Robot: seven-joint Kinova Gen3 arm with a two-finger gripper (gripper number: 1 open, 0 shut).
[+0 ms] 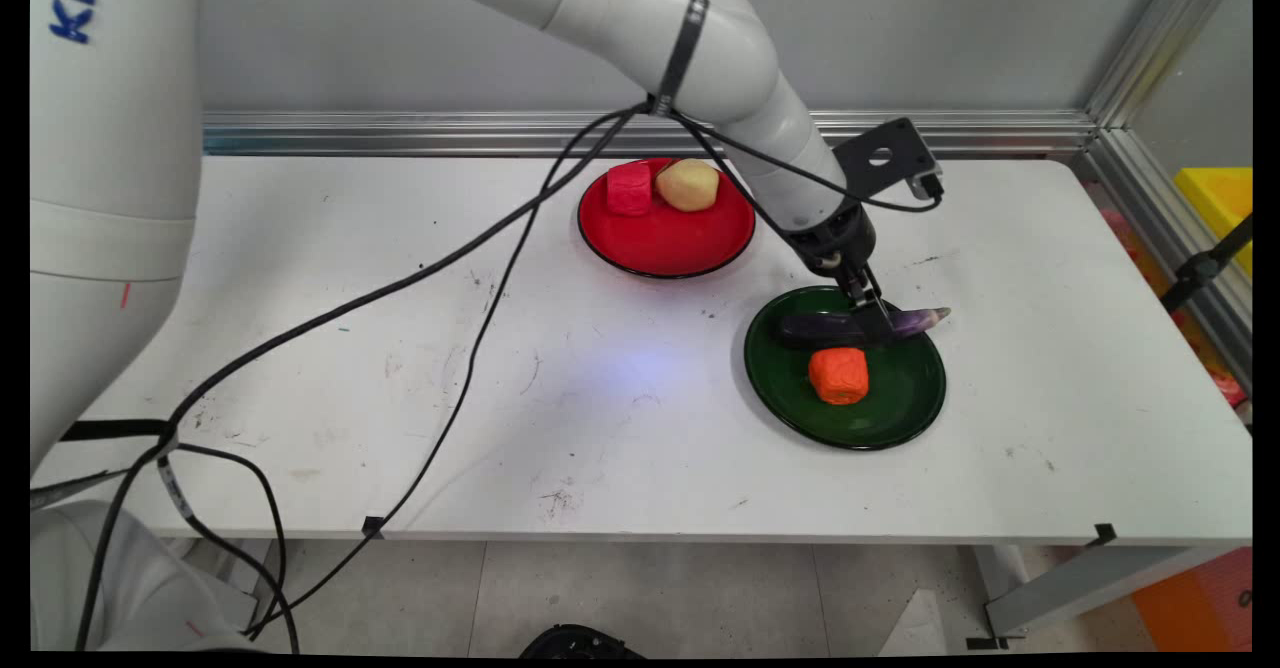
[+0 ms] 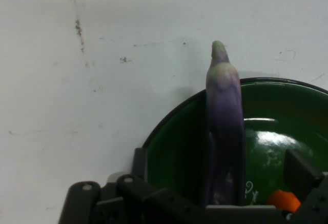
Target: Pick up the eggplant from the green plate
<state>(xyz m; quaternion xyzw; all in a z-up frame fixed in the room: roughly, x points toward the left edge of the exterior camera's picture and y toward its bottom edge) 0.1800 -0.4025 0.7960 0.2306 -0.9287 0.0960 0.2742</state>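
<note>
My gripper sits low right of centre in the main view, its fingers open around the purple eggplant, which lies across the green plate with its tip overhanging the rim. An orange block rests just below it. Higher up, the red plate carries a pink block and a potato.

A robotics lab test cell: a white robot arm with black cables strapped to it reaches over a scuffed, marked white counter. Aluminium framing runs along the counter's far edge and up its far right corner before a plain grey wall, with a yellow bin beyond the right edge.
</note>
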